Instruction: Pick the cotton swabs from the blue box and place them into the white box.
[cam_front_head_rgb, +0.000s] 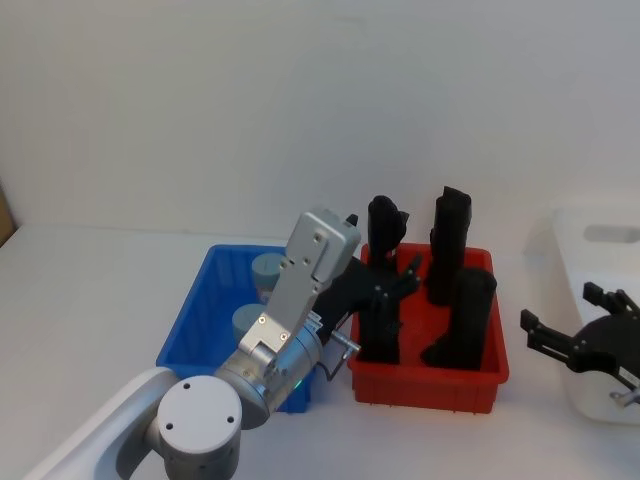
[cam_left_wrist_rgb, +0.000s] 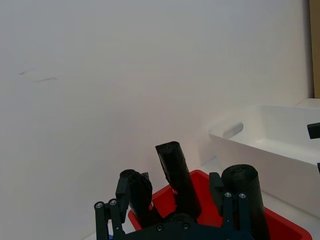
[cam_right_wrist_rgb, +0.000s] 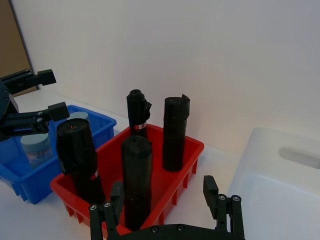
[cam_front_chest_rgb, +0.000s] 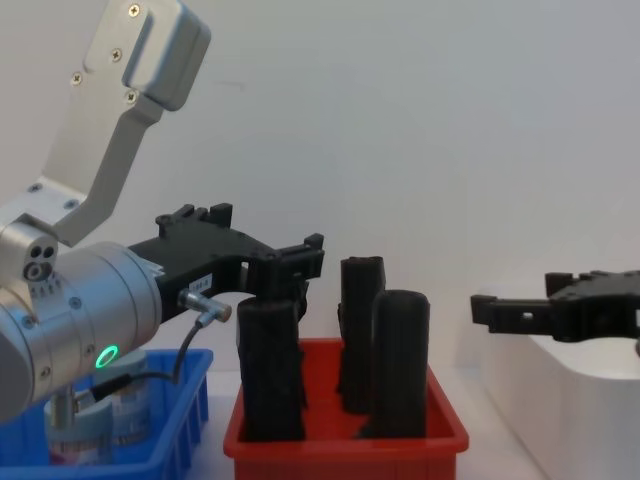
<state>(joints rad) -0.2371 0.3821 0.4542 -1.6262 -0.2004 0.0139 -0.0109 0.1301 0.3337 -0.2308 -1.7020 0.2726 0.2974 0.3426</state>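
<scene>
Over the seam between the blue box (cam_front_head_rgb: 188, 315) and the red bin (cam_front_head_rgb: 430, 386), the left gripper (cam_front_head_rgb: 392, 285) hangs with its jaws spread wide and nothing between them, level with the tops of the nearest rolls and pointing right. The cotton swabs (cam_front_head_rgb: 270, 270) sit to the left of and lower than those jaws, inside the blue box: two tubs with grey-blue lids show, one toward the far side and one nearer, the nearer partly covered by the left arm's silver wrist housing. Just right of the jaws, four black rolls (cam_front_head_rgb: 448, 235) stand upright in the red bin, which lies between the blue box and the white box (cam_front_head_rgb: 600, 222). The roll at the bin's near left corner stands just below the left jaws. At the right of the scene the right gripper (cam_front_head_rgb: 560, 312) hovers at the near left corner of the white box, just above its rim, its jaws likewise wide apart and empty, pointing left toward the red bin. All three containers rest in a row on the pale tabletop (cam_front_head_rgb: 100, 290), the blue box and red bin almost touching, the white box a little apart.
</scene>
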